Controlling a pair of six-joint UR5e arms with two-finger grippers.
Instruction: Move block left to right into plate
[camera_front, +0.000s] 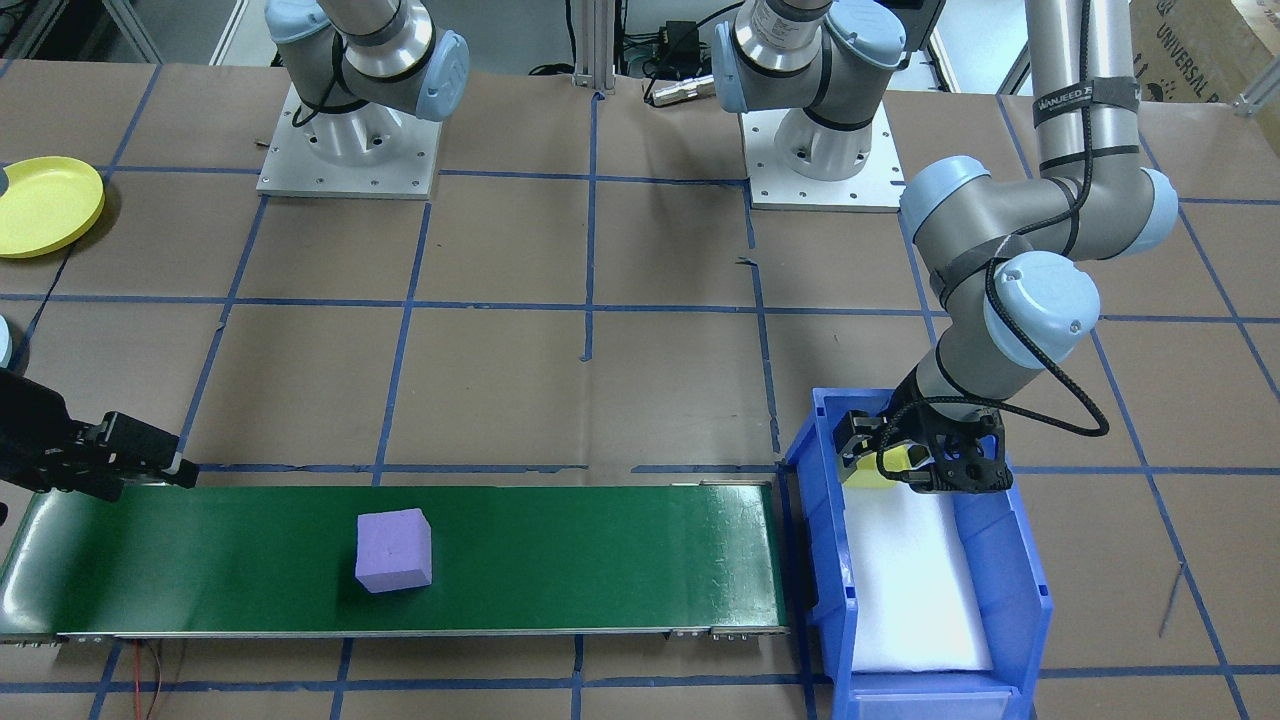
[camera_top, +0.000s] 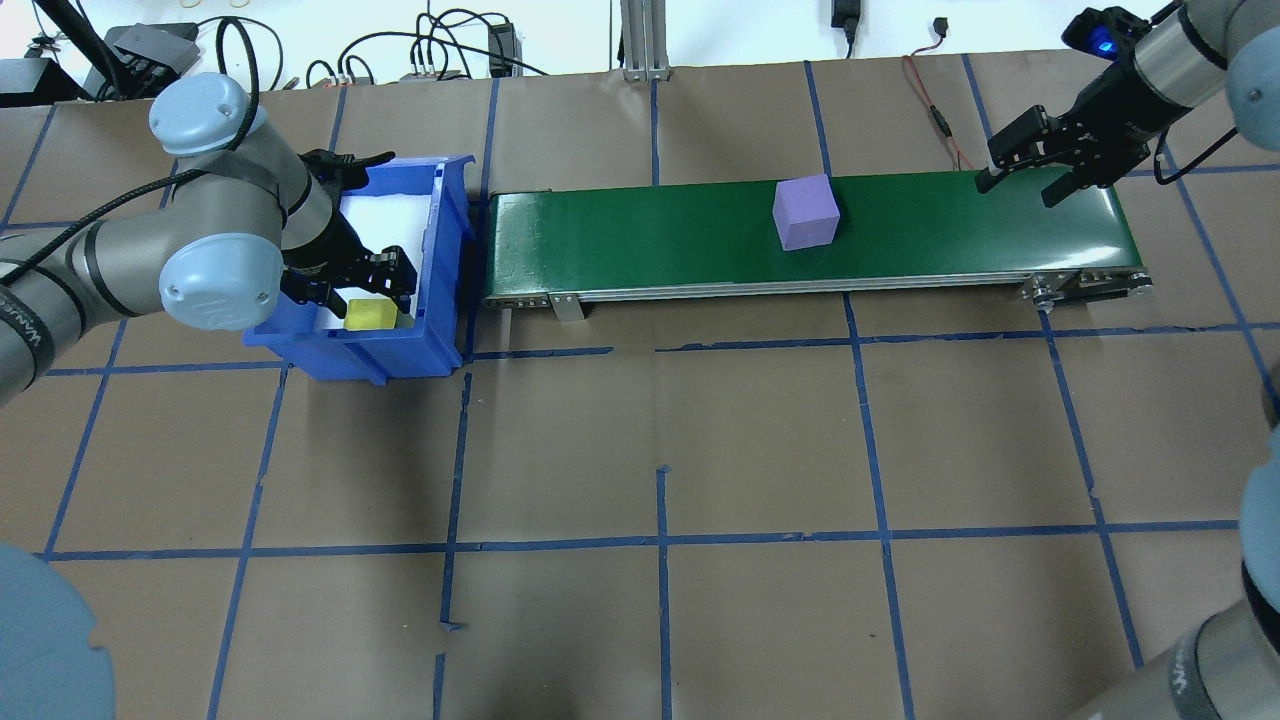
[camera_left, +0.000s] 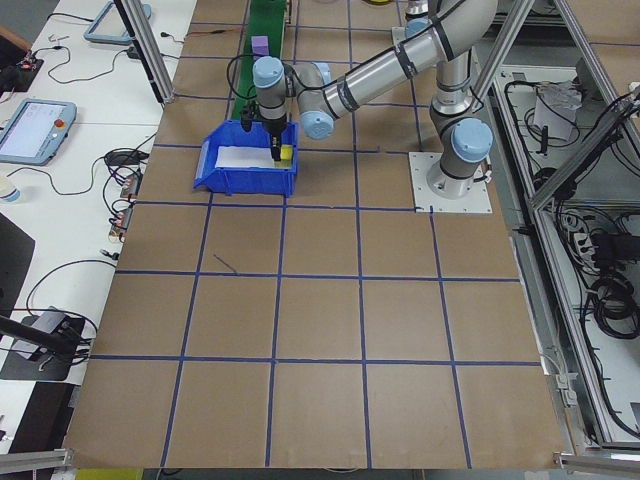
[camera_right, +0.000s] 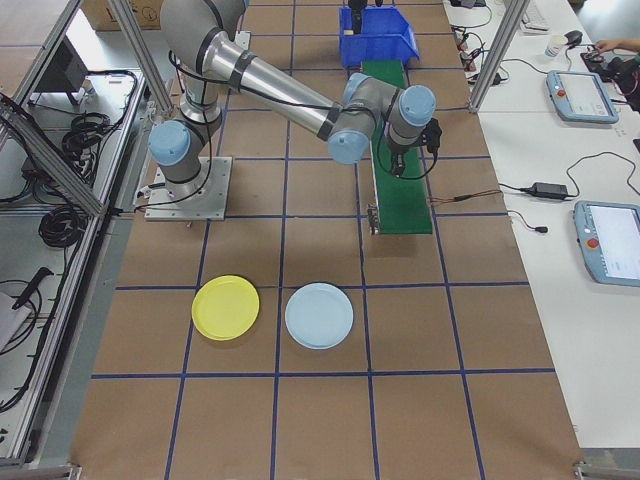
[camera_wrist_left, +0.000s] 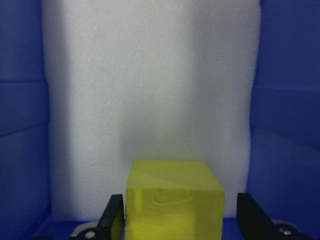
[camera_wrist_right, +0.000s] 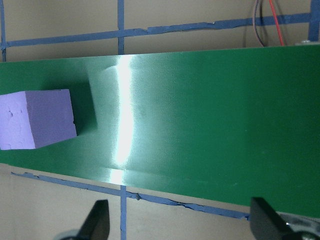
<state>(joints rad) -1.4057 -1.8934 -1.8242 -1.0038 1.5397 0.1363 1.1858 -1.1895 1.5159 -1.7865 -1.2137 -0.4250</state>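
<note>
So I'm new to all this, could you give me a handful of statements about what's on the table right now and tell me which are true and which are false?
1. The purple block sits on the green conveyor belt. True.
2. The left gripper is down in the blue bin with a yellow block between its jaws. True.
3. The yellow block already lies in the yellow plate. False: the plate holds nothing and the block is in the bin.
4. The right gripper grips the purple block. False: it hovers open at the belt's far end, apart from the block.
5. A light blue plate lies beside the yellow one. True.
</note>
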